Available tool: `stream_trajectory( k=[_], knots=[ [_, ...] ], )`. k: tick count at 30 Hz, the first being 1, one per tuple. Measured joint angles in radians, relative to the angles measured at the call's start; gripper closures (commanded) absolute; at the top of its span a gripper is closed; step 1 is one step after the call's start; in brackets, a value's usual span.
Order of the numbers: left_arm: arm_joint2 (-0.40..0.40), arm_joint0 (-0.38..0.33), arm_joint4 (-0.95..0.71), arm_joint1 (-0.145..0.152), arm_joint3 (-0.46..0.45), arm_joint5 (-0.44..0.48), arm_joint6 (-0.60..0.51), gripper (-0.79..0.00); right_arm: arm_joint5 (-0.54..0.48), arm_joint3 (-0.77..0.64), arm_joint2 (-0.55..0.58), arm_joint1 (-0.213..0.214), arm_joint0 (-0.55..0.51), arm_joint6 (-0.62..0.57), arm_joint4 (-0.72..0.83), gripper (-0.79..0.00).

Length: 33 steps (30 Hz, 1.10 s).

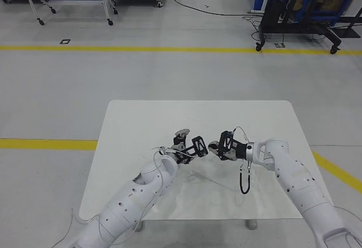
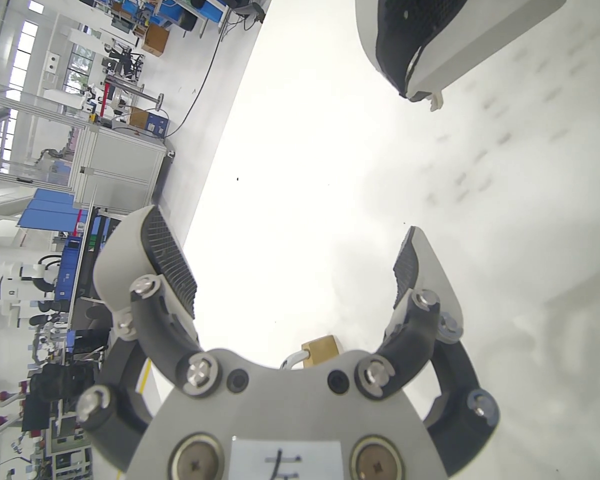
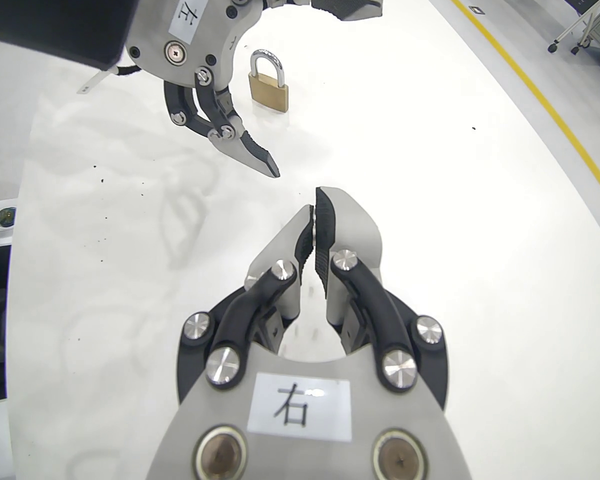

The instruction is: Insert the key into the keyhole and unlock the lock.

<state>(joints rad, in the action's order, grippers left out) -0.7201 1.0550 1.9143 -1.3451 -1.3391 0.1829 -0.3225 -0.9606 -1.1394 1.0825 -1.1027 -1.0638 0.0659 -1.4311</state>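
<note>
Near the middle of the white rectangular table (image 1: pixel 137 124), as seen from above, the two white arms meet. The left arm comes in from 7 o'clock and the right from 4 o'clock. The left gripper (image 1: pixel 192 140) and the right gripper (image 1: pixel 214 148) are just beside each other without touching. From the left wrist, the left gripper (image 2: pixel 280 222) has its ribbed black pads spread wide with nothing between them. The small brass padlock with a silver shackle (image 2: pixel 322 349) rests on the table close under its palm. Farther off, the right gripper (image 2: pixel 416 89) is pinched tight on a small pale sliver (image 2: pixel 435 101) that pokes past its tips. It is probably the key, though too little shows to be sure. From the right wrist, the right gripper (image 3: pixel 314 198) has its pads pressed together and aims toward the padlock (image 3: pixel 269 92). The padlock sits apart from it, between the splayed fingers of the left gripper (image 3: pixel 316 89), and its shackle looks closed. By my reading the task is at an early stage. The lock is not yet gripped or steadied, nothing is in the keyhole, and both insertion and turning are left to do.
</note>
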Motion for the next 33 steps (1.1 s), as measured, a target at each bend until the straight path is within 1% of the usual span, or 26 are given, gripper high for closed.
stream_trajectory(
  k=[3,8,15,17,18,21,23,25,27,33],
  knots=[
    [-0.01,0.0,-0.002,-0.002,0.001,-0.008,0.014,-0.785,0.0,0.0,0.0,0.0,0.0,0.0,0.0,0.0],
    [-0.041,0.008,-0.008,-0.004,-0.047,-0.056,0.004,-0.785,0.0,0.0,0.0,0.0,0.0,0.0,0.0,0.0],
    [-0.042,0.008,-0.009,-0.004,-0.048,-0.056,0.004,-0.785,0.004,-0.001,0.0,0.0,-0.003,0.002,0.004,0.0],
    [-0.047,0.012,-0.013,-0.004,-0.052,-0.061,0.008,-0.785,0.014,-0.003,0.007,-0.001,-0.014,0.016,0.037,0.0],
    [-0.06,0.02,-0.026,-0.003,-0.062,-0.078,0.017,-0.785,0.009,0.001,0.014,0.0,-0.018,0.028,0.06,0.0],
    [-0.146,0.079,-0.129,0.007,-0.128,-0.167,0.075,-0.785,-0.026,0.029,0.047,0.003,-0.024,0.074,0.157,0.0],
    [-0.225,0.132,-0.211,0.017,-0.18,-0.219,0.125,-0.785,-0.051,0.066,0.073,0.004,-0.029,0.113,0.268,0.0],
    [-0.297,0.179,-0.266,0.026,-0.218,-0.253,0.148,-0.785,-0.053,0.083,0.079,0.006,-0.033,0.12,0.383,0.0],
    [-0.312,0.187,-0.272,0.027,-0.223,-0.252,0.145,-0.785,-0.052,0.083,0.078,0.007,-0.033,0.117,0.418,0.0],
    [-0.303,0.184,-0.269,0.027,-0.221,-0.25,0.144,-0.785,-0.052,0.082,0.078,0.006,-0.033,0.116,0.386,0.0]
  ],
)
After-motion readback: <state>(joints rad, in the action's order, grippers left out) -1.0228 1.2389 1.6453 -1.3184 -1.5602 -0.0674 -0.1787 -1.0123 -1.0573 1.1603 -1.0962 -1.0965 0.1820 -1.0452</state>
